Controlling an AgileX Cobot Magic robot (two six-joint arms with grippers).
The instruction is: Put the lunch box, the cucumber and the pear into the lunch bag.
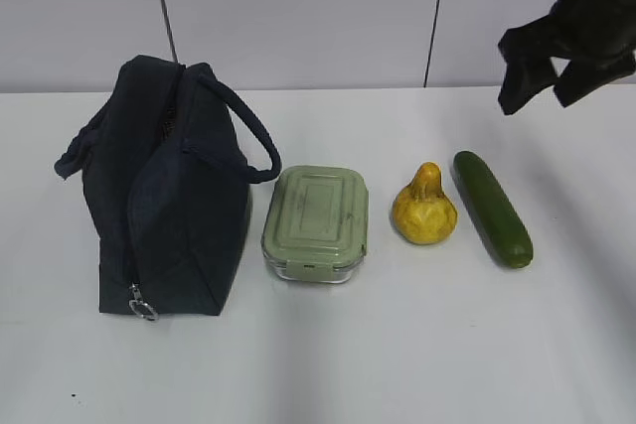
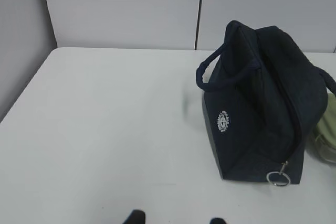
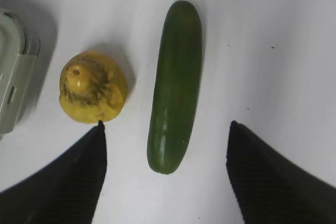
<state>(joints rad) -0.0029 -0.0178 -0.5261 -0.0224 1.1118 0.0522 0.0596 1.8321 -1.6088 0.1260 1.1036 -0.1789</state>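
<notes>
While the right gripper [image 3: 165, 140] hangs high over the right end of the table [image 1: 417, 364], its two dark fingers [image 3: 68, 182] are spread wide with nothing between them. In the right wrist view the cucumber [image 3: 175, 85] lies directly below that gap, and its long axis runs between the fingers, pointing away from the wrist, not across them. This is the relation that matters: a straight drop would put one finger on each long flank, so, as I judge it, the wrist needs little or no turn before closing. The left-hand finger tip sits close above the pear [image 3: 93, 86], which lies just beside the cucumber's left side without touching it, so a descent could brush the fruit.

In the exterior view the things stand in a row from left to right: lunch bag [image 1: 164, 196], lunch box [image 1: 316, 223], pear, cucumber. The cucumber is farthest right, slanting from far-left to near-right, so the right arm is clearly the nearer one. Nothing is in the bag yet, and its zipper looks closed down to the ring pull [image 1: 142, 307] at the near end.

Only two finger tips of the left gripper [image 2: 176, 219] show, apart at the bottom edge of the left wrist view, gripping nothing, near the bag
</notes>
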